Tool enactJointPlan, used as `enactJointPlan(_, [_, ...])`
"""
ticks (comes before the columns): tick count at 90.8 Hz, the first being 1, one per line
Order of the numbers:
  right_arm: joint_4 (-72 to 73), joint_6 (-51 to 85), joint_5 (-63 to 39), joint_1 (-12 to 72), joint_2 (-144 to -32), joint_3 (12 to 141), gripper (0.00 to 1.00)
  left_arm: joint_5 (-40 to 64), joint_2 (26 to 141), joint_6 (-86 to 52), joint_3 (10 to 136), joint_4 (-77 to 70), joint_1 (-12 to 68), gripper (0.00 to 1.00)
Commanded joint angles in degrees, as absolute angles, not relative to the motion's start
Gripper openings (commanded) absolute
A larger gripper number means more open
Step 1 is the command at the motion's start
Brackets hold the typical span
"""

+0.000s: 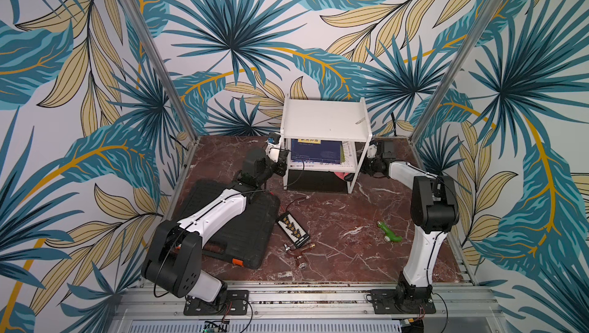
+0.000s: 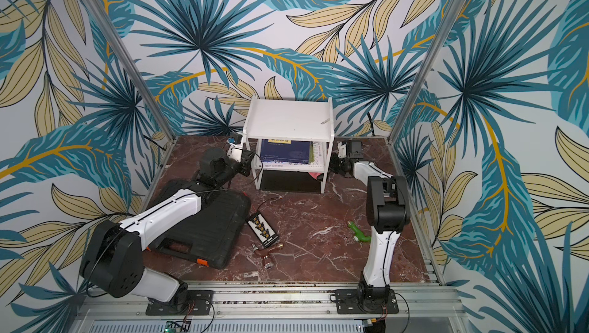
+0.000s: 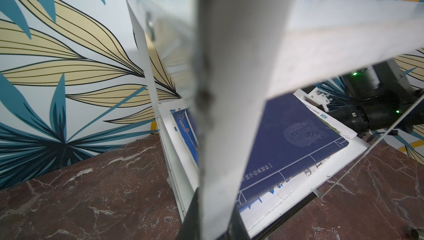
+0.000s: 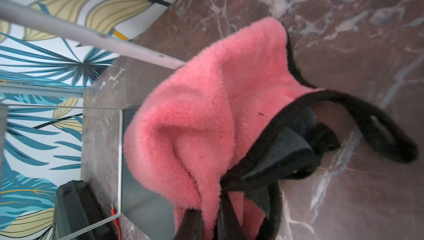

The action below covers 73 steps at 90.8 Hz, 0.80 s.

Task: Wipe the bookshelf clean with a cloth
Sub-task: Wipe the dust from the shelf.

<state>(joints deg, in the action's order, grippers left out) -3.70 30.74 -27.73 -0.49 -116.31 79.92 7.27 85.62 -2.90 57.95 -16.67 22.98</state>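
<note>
We are looking at a red-brown marbled tabletop where a small white two-tier metal bookshelf is standing at the back, with a dark blue book lying on its lower tier. A fluffy pink microfibre cloth with dark trim is bunching beneath that lower tier, at its right end. The right end effector is pinching the cloth tightly, while the left end effector is clamping the bookshelf's front left leg.

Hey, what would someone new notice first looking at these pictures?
The white bookshelf stands at the back of the marble table. The right pincer grips a fluffy pink cloth low at its side, while the left pincer clamps a front leg. A big black case lies under the left arm.
</note>
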Motion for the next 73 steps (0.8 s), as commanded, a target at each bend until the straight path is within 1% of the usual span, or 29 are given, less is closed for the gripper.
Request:
enactJointPlan(1, [-2.3, 31.7, -29.6, -0.6, -117.7, 74.6, 0.0, 4.8, 85.9, -10.5, 55.6, -9.5, 22.0, 0.0])
enactJointPlan(7, [-1.4, 30.9, -31.6, -0.9, -116.4, 70.2, 0.0, 4.9, 86.0, -11.7, 55.6, -9.6, 22.5, 0.0])
enactJointPlan(14, [5.3, 32.3, -34.6, -2.9, -109.0, 63.0, 0.0, 3.7, 86.4, -12.7, 56.5, -8.6, 23.8, 0.0])
enactJointPlan(19, [7.3, 34.3, -36.1, -6.3, -102.9, 59.4, 0.0, 1.6, 86.7, -13.0, 57.5, -7.9, 25.2, 0.0])
enactJointPlan(31, [16.2, 38.2, -31.9, -14.2, -88.0, 51.0, 0.0, -0.6, 88.3, -15.6, 58.7, -9.3, 28.1, 0.0])
enactJointPlan(38, [17.5, 34.1, -29.9, -15.2, -80.6, 48.1, 0.0, -0.1, 89.4, -17.5, 59.4, -10.3, 28.9, 0.0])
enactJointPlan(46, [17.1, 29.2, -30.3, -15.1, -73.7, 44.8, 0.0, 1.2, 90.4, -18.9, 60.1, -11.0, 29.4, 0.0])
enactJointPlan(49, [15.9, 29.3, -29.7, -15.2, -70.4, 43.4, 0.0, 1.1, 90.3, -18.9, 60.1, -11.0, 29.4, 0.07])
enactJointPlan(52, [13.3, 29.8, -30.1, -15.1, -66.8, 42.3, 0.0, 0.8, 89.9, -18.4, 59.9, -10.7, 29.4, 0.18])
enactJointPlan(56, [11.6, 31.3, -31.7, -14.9, -61.3, 40.4, 0.0, 0.4, 88.4, -17.2, 59.0, -9.9, 29.4, 0.29])
enactJointPlan(64, [11.9, 33.8, -38.6, -13.5, -50.9, 36.0, 0.0, 2.0, 81.8, -12.9, 53.9, -10.9, 29.4, 0.48])
enactJointPlan(68, [11.6, 34.3, -42.7, -12.2, -47.3, 35.2, 0.0, 4.3, 77.9, -10.6, 49.4, -12.5, 29.4, 0.56])
enactJointPlan(73, [11.8, 35.3, -48.6, -9.9, -44.3, 35.0, 0.0, 11.4, 71.5, -7.6, 44.7, -14.3, 29.4, 0.64])
